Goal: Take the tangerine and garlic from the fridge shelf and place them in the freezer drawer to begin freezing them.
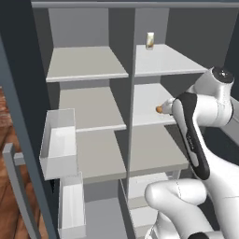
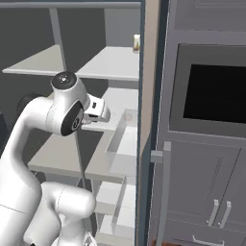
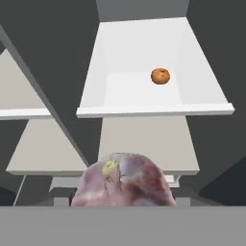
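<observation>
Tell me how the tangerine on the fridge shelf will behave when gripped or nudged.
The tangerine looks round and smooth, so a nudge would probably roll it across the flat fridge shelf. It is small, likely light. Its curved skin may slip between the fingers unless gripped across the middle.

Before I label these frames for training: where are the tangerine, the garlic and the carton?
tangerine [image 3: 160,76]: hand view, middle of the fruit on the shelf.
garlic [image 3: 124,182]: hand view, middle of the bulb's pinkish skin.
carton [image 1: 150,40]: left base view, its front face.
</observation>
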